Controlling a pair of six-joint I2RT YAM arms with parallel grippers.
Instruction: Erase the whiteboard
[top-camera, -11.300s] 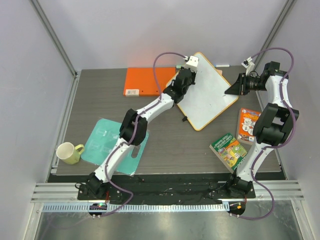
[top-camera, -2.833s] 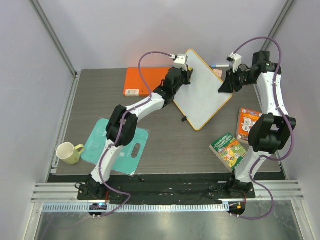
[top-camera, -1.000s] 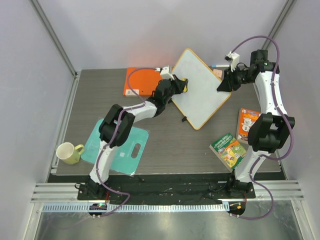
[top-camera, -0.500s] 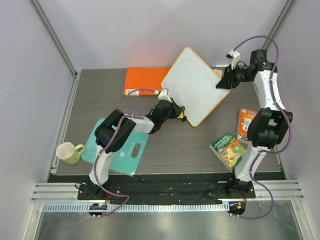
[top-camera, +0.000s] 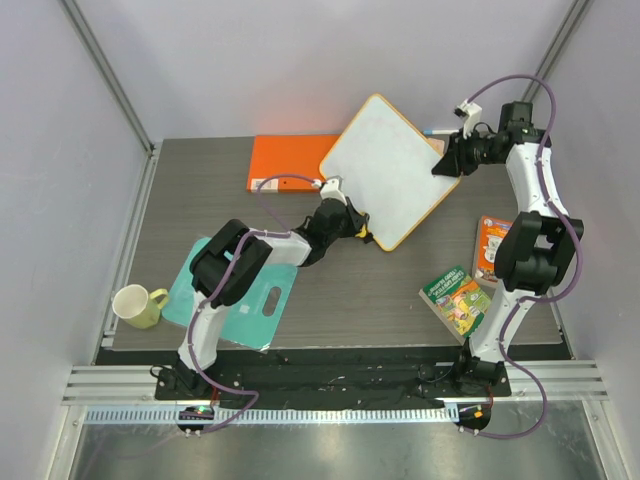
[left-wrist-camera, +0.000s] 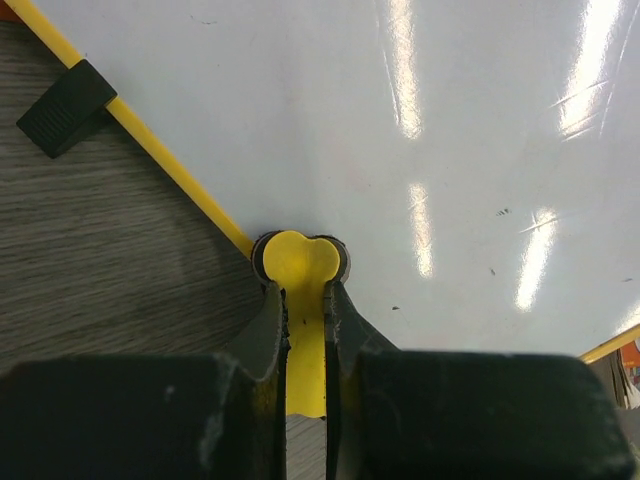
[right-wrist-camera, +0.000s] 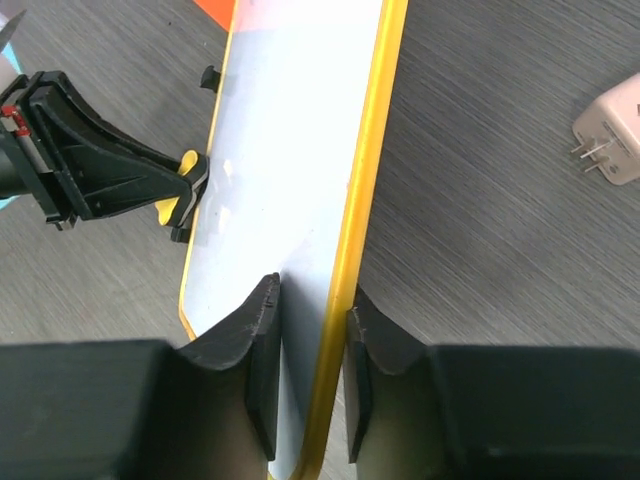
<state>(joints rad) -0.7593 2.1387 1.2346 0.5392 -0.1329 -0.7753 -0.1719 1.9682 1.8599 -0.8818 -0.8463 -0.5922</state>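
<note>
White surface fills most of what I see from the left wrist: the whiteboard (top-camera: 388, 170) has no writing on it, only a few very small dark specks and reflections of the lamps. It has a thin yellow rim, and one black foot (left-wrist-camera: 65, 95) shows on its edge. From above, the board sits at the far middle-right of the table (top-camera: 350, 300), turned like a diamond and tilted. Its left corner covers the right end of the orange folder (top-camera: 285, 162).

My right gripper (right-wrist-camera: 312, 290) has one finger on each side of the rim at the far right corner, opening around this edge. My left gripper (left-wrist-camera: 303, 290) is at the near corner of the board. Its fingers are pressed together on a yellow piece (left-wrist-camera: 300, 265), and the rounded tip of the piece meets the rim.

A white plug adapter (right-wrist-camera: 610, 130) lies on the table just behind the board. Two colourful booklets (top-camera: 460, 298) are near the right arm. On the left side lie a teal mat (top-camera: 200, 270) and, beside it, a pale yellow mug (top-camera: 138, 305).
</note>
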